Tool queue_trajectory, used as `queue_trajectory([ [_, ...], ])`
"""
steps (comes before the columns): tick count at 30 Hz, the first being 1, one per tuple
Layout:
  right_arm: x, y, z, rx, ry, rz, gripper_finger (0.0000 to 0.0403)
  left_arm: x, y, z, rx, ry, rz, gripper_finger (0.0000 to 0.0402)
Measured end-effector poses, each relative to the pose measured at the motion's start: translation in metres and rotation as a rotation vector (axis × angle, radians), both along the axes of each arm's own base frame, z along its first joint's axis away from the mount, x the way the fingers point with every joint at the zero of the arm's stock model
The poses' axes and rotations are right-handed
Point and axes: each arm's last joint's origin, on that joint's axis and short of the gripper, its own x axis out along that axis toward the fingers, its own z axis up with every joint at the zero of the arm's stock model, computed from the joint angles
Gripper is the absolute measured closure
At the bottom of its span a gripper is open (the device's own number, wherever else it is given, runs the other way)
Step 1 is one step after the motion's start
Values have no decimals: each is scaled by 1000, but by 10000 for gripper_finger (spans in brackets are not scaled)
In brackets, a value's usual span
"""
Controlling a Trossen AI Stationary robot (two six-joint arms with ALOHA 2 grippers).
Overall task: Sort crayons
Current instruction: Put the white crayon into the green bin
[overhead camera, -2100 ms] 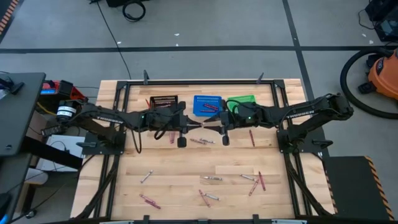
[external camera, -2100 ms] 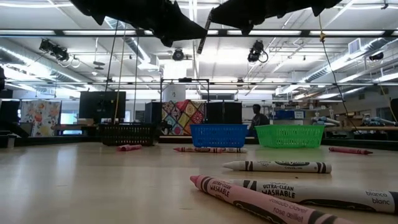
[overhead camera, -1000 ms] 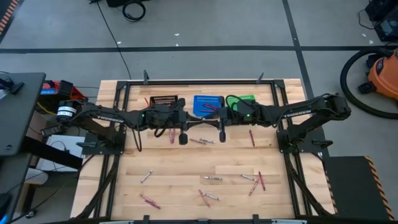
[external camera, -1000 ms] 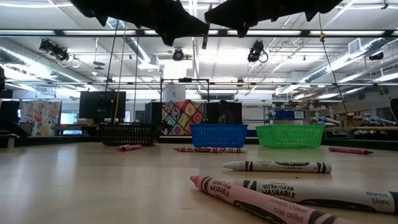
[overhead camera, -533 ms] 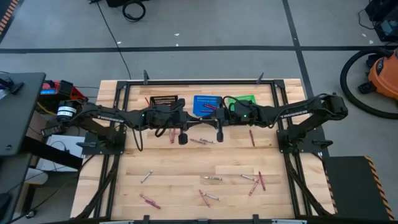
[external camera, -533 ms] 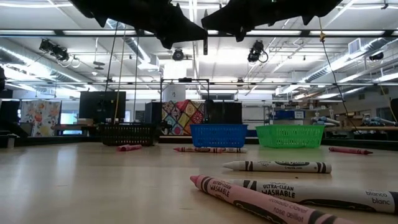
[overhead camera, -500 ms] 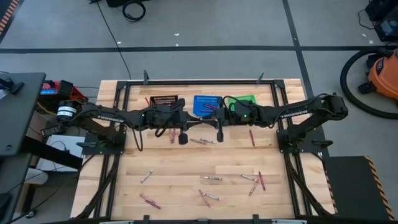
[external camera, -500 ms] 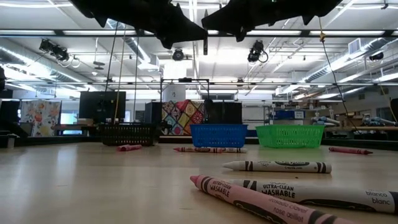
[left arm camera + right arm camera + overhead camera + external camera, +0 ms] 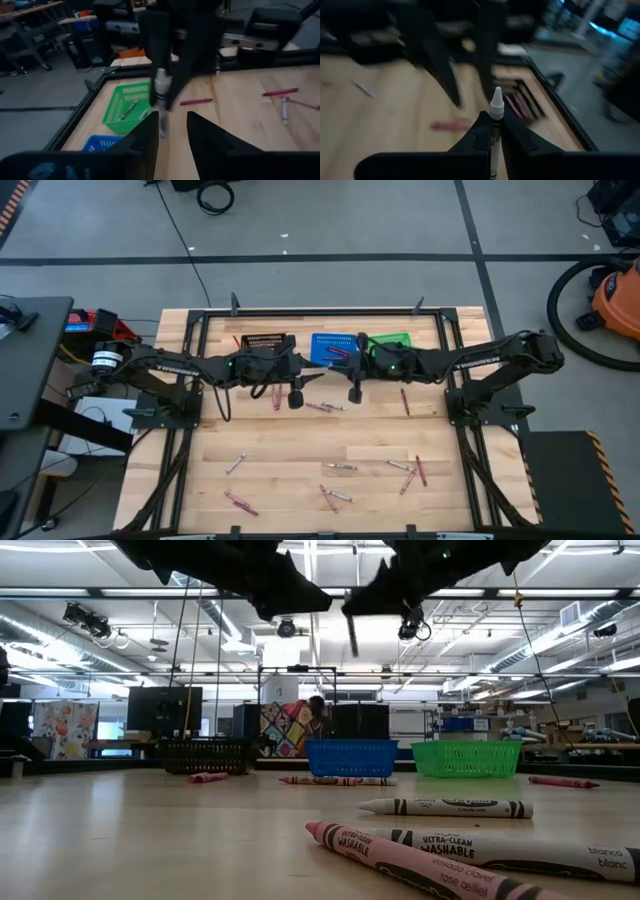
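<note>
A pale grey crayon is pinched in my right gripper, high above the table's middle, in front of the blue basket. In the low view the crayon hangs below that gripper. My left gripper faces it from the table's left, open, its fingers just short of the crayon and touching nothing. Black and green baskets flank the blue one. Several red, pink and grey crayons lie flat on the table's near half. My right gripper pinches the pale crayon between its two fingers, just below the pointed end. The crayon stands about upright across the fingers, point upward, and its longer part hangs below them. It is lifted clear of the table and baskets.
A pink crayon, a pair of crayons and a red one lie under and beside the grippers. Three crayons lie close to the low camera. The dark table frame runs along the far edge behind the baskets.
The pale crayon, earlier held between both grippers, has parted from my left gripper, which has let go. My right gripper has turned and tipped downward, taking the crayon a little toward the baskets and lower. The arms have otherwise stayed where they were.
</note>
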Motion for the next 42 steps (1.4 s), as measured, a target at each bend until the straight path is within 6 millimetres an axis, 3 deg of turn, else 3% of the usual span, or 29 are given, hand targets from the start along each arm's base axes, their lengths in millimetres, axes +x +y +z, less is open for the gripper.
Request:
queue_trajectory([
  [8,-17,-21,-17,-57,246,-221,373,-3,0,-10,-7,103,9,290],
  [24,-47,-78,-37,12,522,-412,373,-8,0,-22,-14,245,11,290],
  [42,-80,-104,-80,77,650,-489,372,-18,-1,-38,-75,427,35,290],
])
